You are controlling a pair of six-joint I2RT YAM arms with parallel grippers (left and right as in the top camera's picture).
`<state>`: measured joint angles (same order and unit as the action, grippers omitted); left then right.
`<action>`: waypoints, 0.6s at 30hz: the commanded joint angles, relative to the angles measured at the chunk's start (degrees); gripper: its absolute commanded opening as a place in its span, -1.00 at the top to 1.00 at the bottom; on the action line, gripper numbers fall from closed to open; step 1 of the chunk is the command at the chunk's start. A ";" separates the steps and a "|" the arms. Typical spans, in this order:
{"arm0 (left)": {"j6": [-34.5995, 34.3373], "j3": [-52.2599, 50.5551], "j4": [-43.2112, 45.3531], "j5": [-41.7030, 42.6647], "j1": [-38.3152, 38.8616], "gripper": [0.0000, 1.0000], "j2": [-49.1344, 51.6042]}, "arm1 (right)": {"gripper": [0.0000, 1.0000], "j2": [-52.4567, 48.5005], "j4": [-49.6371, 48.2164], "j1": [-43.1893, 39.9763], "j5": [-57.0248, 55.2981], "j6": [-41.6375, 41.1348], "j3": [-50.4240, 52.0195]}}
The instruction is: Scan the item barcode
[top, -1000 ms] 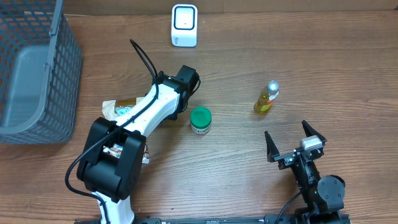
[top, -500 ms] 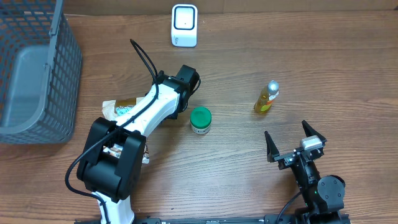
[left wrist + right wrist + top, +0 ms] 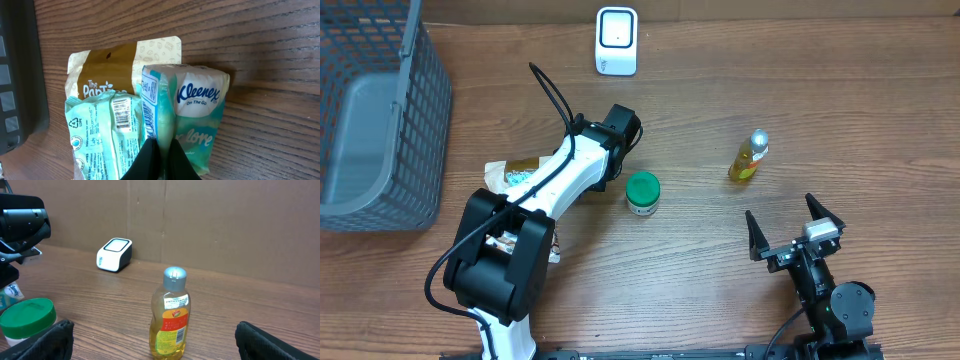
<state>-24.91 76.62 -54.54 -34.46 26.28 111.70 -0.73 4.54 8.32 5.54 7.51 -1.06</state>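
In the left wrist view my left gripper is shut on the near edge of a mint-green Kleenex tissue pack, which rests on the wooden table. Beside it lies a second pale green packet with a barcode facing up, on top of a brown snack bag. From overhead the left arm covers the gripper, and only a bit of the packets shows. The white scanner stands at the far edge. My right gripper is open and holds nothing.
A grey mesh basket fills the far left. A green-lidded jar stands just right of the left arm. A yellow Vim bottle stands upright in front of the right gripper, well apart from both fingers.
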 commanded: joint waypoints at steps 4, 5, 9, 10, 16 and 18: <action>0.50 0.02 0.31 0.39 0.42 0.91 0.52 | -1.00 0.57 -0.15 -0.15 -0.35 -0.13 0.61; 0.50 0.02 0.46 0.39 0.42 0.91 0.52 | -1.00 0.57 -0.15 -0.15 -0.35 -0.13 0.61; 0.52 0.02 0.57 0.39 0.42 0.90 0.52 | -1.00 0.57 -0.15 -0.15 -0.35 -0.13 0.61; 0.52 0.02 0.57 0.39 0.42 0.91 0.52 | -1.00 0.57 -0.15 -0.15 -0.35 -0.13 0.61; 0.50 0.02 0.70 0.39 0.42 0.90 0.52 | -1.00 0.57 -0.15 -0.15 -0.35 -0.13 0.61; 0.52 0.02 0.83 0.39 0.42 0.90 0.52 | -1.00 0.57 -0.15 -0.15 -0.35 -0.13 0.61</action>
<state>-24.91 76.62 -54.08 -34.44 26.28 111.70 -0.73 4.56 8.34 5.54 7.51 -1.06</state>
